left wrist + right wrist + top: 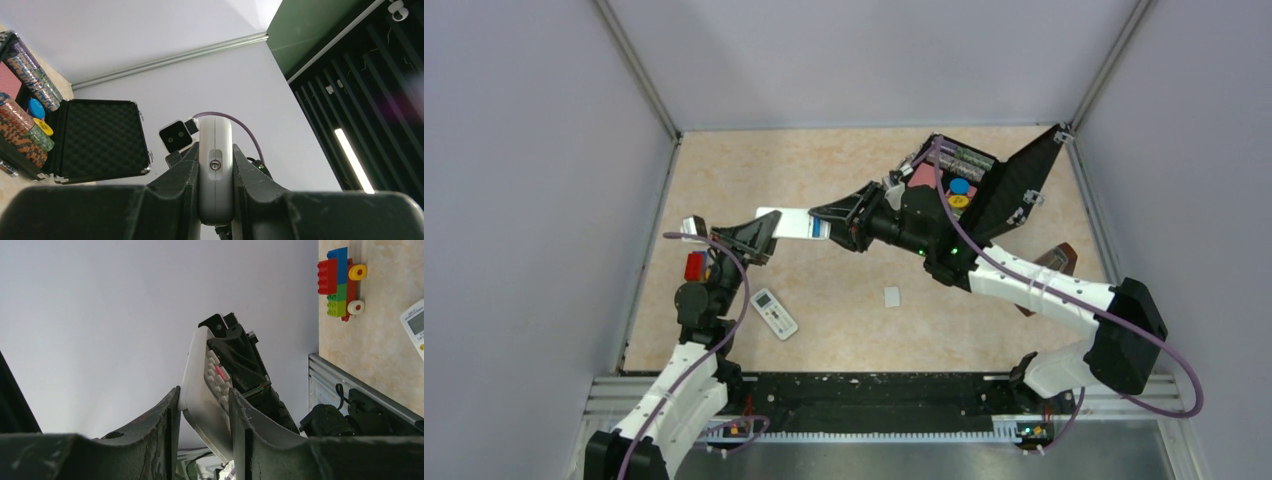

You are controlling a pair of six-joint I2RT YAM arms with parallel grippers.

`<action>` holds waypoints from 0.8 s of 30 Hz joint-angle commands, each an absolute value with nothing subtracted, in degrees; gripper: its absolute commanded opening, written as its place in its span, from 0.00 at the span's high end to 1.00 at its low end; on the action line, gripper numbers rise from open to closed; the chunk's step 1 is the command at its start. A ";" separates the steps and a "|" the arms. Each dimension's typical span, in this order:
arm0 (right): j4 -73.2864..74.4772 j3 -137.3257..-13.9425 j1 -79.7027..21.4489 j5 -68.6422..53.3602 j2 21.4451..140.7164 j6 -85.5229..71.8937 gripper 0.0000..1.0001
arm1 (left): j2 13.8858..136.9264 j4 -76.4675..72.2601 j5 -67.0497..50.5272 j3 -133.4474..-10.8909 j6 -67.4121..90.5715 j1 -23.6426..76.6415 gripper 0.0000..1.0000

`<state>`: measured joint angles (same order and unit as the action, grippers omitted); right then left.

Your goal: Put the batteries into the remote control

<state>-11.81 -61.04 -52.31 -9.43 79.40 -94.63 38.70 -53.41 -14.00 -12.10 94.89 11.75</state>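
The slim white remote control [789, 222] is held level above the table between both grippers. My left gripper [764, 230] is shut on its left end. In the left wrist view the remote [215, 170] shows end-on, clamped between the fingers. My right gripper [826, 220] is shut on its right end. In the right wrist view the remote [202, 385] shows its buttons and sits tilted between the fingers. A small blue patch, apparently a battery [822, 229], shows at the remote's right end by the right fingertips. No other battery is in view.
A white remote with a display [773, 313] and a small white piece [891, 296] lie on the table. An open black case [999, 185] with poker chips and a blue chip [959, 185] stands at the back right. A brick toy [342, 282] sits at the left.
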 commanded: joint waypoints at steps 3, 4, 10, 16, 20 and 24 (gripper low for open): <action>-9.07 -59.51 -53.05 -12.16 79.63 -92.79 0.76 | 39.31 -65.46 -7.23 -13.73 99.62 11.51 1.00; -9.36 -59.54 -53.04 -12.01 79.67 -92.34 0.77 | 39.41 -65.33 -6.90 -13.67 100.23 11.51 1.00; -13.32 -59.35 -53.11 -11.89 80.13 -88.88 0.87 | 39.06 -62.34 -4.62 -12.88 104.45 11.51 1.00; -8.89 -62.10 -53.09 -10.16 80.34 -82.53 0.90 | 36.13 -53.00 -3.82 -14.13 106.63 11.51 1.00; -5.46 -62.96 -53.19 -9.35 79.91 -79.08 0.92 | 33.68 -46.19 -3.35 -15.39 106.19 11.51 1.00; -3.35 -63.08 -53.17 -9.04 79.73 -76.36 0.94 | 33.26 -42.70 -3.72 -16.60 106.44 11.51 1.00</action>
<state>-11.51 -61.98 -52.42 -8.10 79.64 -82.21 34.50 -42.26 -12.01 -12.01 103.50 12.23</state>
